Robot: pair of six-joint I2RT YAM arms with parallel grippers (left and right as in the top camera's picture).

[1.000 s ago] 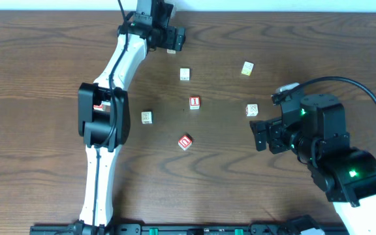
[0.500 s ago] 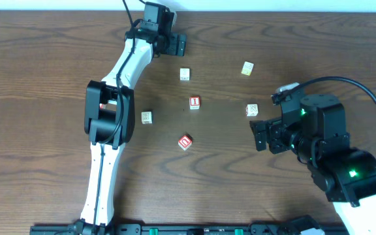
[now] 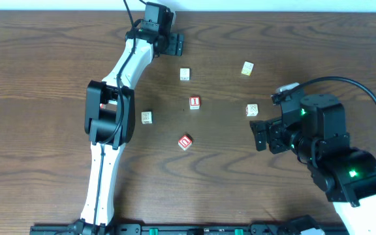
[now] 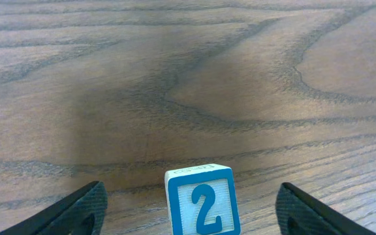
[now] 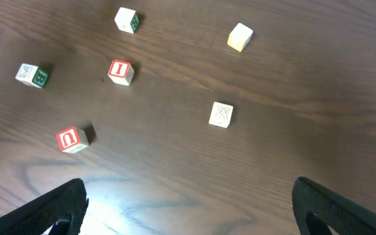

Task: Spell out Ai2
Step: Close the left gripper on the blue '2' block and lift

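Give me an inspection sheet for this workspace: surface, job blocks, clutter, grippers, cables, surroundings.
Surface: dark wood-grain table, no spills seen.
Job's things: 2 cube between the fingers of the left gripper, not touching; I cube mid-table; A cube not seen.
Clutter: red U cube; four pale cubes scattered.
Grippers: left open; right gripper open, empty.
Cables: black cable looping over the right arm.
Surroundings: pale strip beyond the table's far edge.

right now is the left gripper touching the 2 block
No, the 2 block stands apart from both fingers, with bare table showing on either side.
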